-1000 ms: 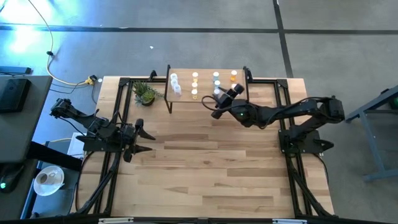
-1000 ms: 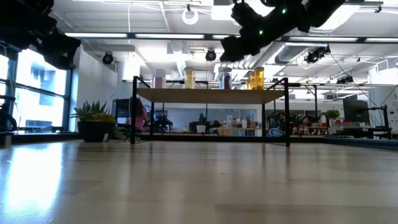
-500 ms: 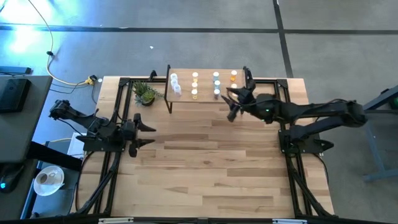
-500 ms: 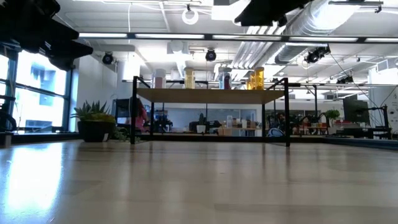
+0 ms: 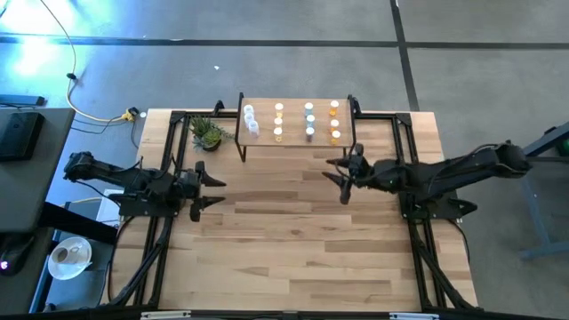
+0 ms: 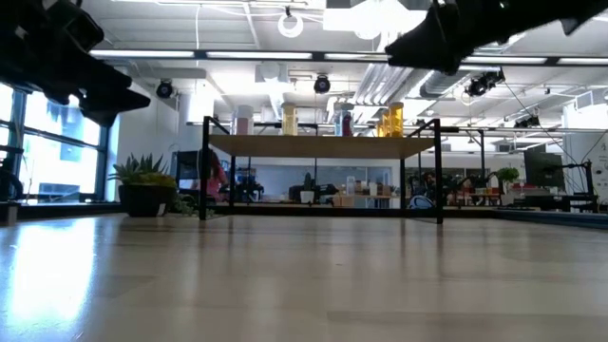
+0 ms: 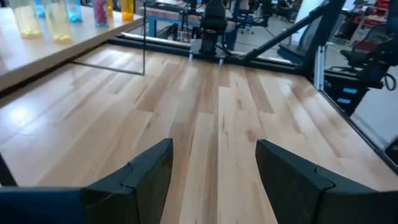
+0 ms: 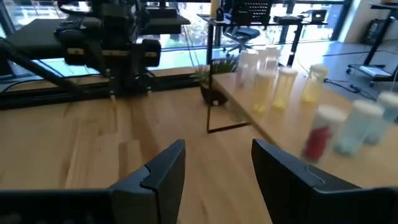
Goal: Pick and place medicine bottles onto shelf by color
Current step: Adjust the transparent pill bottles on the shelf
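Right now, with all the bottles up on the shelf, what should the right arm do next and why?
Probably retreat to rest: the right gripper is open and empty over bare table, off the shelf, where the medicine bottles stand in rows.

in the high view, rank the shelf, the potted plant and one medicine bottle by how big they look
1. shelf
2. potted plant
3. any single medicine bottle, by far the smallest; the bottles look alike in size

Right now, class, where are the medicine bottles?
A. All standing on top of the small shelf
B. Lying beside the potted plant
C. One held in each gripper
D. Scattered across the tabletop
A: the high view shows the bottles in rows on the shelf, and both the left gripper and the right gripper are open and empty.
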Robot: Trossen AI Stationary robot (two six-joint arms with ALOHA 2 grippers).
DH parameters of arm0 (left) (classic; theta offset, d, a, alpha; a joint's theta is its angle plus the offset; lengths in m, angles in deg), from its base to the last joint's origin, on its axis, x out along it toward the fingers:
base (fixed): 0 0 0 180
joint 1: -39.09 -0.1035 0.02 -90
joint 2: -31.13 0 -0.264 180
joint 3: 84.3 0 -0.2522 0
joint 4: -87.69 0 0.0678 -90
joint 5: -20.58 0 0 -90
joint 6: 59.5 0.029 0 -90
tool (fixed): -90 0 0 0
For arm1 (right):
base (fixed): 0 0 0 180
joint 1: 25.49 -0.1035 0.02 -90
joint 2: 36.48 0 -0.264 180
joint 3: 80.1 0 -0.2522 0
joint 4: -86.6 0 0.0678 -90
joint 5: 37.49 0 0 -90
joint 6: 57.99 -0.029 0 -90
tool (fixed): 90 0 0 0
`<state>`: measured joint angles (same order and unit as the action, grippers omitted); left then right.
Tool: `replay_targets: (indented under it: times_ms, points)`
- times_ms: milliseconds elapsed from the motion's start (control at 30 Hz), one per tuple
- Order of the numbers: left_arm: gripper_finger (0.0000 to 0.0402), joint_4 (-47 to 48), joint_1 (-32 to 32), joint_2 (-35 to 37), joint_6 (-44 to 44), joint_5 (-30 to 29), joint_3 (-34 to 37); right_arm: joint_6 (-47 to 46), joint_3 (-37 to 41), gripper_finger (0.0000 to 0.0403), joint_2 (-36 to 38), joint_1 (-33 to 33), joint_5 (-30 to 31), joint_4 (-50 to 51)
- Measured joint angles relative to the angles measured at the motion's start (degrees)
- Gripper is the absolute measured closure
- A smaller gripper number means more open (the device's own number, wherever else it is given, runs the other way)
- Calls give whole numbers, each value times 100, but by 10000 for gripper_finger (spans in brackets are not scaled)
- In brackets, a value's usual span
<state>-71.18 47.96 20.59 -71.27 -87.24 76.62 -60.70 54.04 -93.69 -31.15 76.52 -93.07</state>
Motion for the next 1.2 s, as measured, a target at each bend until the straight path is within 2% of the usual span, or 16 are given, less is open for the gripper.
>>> replay_targets:
  times_ms: [133, 300, 600, 867, 1200]
  points:
    - [181, -1, -190, 1, 0, 309, 4, -189, 530, 226, 0, -250, 411, -523]
    - [181, 2, -259, 1, 246, 547, 4, -186, 916, 226, 22, -541, 862, -546]
    - [181, -135, -252, 32, 712, 618, 4, -186, 1407, 226, 798, -792, 879, -452]
    - [181, -172, -252, 32, 992, 601, 4, -757, 2087, 226, 1743, -987, 872, -514]
    - [181, -76, -252, 32, 1001, 513, 4, -628, 2646, 226, 1961, -1314, 856, -959]
